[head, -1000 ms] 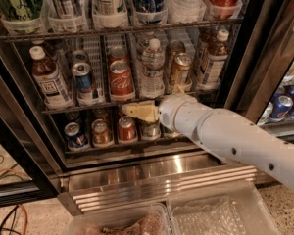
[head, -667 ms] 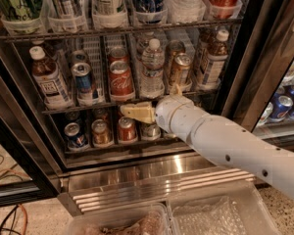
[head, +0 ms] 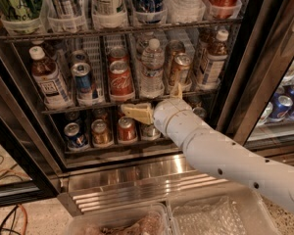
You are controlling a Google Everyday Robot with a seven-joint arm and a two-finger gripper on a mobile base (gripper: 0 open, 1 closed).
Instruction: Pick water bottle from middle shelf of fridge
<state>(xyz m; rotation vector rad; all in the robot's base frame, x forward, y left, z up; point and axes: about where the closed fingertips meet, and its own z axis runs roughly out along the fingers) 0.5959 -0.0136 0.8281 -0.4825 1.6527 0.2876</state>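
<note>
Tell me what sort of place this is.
Probably a shop or office drinks corner: a glass-door fridge with wire racks of cans, a water bottle on the middle shelf, and a second cooler at right. The gripper, jaws open, sits below that bottle.

Gripper (head: 149,98) at middle shelf (head: 88,105) edge, one finger (head: 176,90) mostly behind wrist (head: 174,120)

My arm (head: 225,155) is a chunky white tube: smooth shell, rounded segments with visible seams, and a few small dark holes dotted along it. The pincer (head: 149,99) on the end, up at the middle shelf's (head: 78,105) front edge, has two pale tan wedge-shaped fingers (head: 137,113), spread wide apart.
</note>
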